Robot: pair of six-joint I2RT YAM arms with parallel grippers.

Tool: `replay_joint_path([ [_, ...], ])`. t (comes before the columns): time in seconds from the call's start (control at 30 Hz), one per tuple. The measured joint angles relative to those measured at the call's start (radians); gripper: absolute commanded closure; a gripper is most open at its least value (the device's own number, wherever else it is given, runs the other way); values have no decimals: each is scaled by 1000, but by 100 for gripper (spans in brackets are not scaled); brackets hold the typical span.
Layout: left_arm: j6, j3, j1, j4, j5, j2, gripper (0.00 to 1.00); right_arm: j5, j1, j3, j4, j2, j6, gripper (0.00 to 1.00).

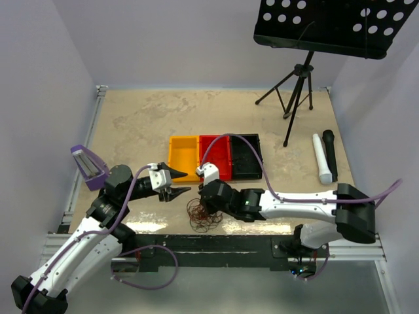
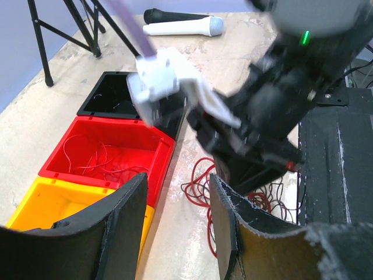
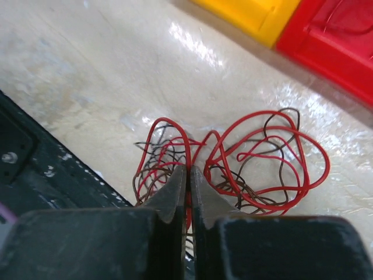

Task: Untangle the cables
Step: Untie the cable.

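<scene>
Roughly round — cables (image 1: 201,221), no clear axis

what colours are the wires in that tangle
Red and dark brown wires, clearest in the right wrist view.

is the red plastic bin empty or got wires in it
Not empty: loose thin red wires lie inside the red plastic bin.

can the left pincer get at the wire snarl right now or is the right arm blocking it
Probably only partly: left pincer is open beside the wire snarl, but the right pincer sits closed over its middle, leaving just the outer loops free.
</scene>
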Motion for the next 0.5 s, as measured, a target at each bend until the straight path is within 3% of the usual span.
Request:
replay_joint_path([
  [0.5, -18, -4, 0, 35, 26, 1, 48, 19, 0, 2, -5, -425, -19, 100],
])
